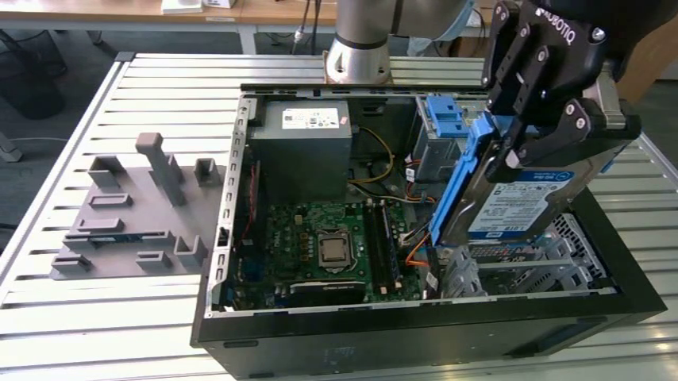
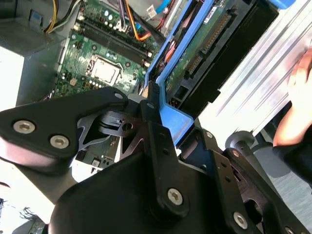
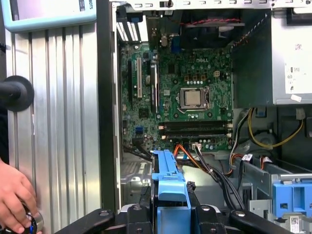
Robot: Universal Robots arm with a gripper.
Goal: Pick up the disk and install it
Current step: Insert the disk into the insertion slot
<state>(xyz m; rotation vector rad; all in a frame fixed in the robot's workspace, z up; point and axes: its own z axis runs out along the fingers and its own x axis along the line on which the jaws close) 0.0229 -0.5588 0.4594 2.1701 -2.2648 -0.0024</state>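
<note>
Blue-framed disk (image 1: 514, 202) hangs tilted on edge over the open computer case (image 1: 402, 337), to the exterior view's right of the motherboard (image 1: 329, 238). The tool (image 1: 545, 151) is clamped on its carrier. A person's hand (image 3: 14, 197) is beside the slatted tabletop (image 1: 159, 87).

We see the disk (image 3: 168, 187) edge-on, its blue carrier clamped between the black fingers (image 3: 210, 217) of the gripper (image 3: 169, 220), held over the open computer case (image 3: 108, 122). Inside are the motherboard (image 3: 165, 78) with its CPU socket (image 3: 194, 97) and, beside it, the grey power supply (image 3: 291, 53). Orange cables (image 3: 184, 150) run just past the carrier. A person's hand (image 3: 14, 200) is by the slatted table (image 3: 58, 122), outside the case.
</note>
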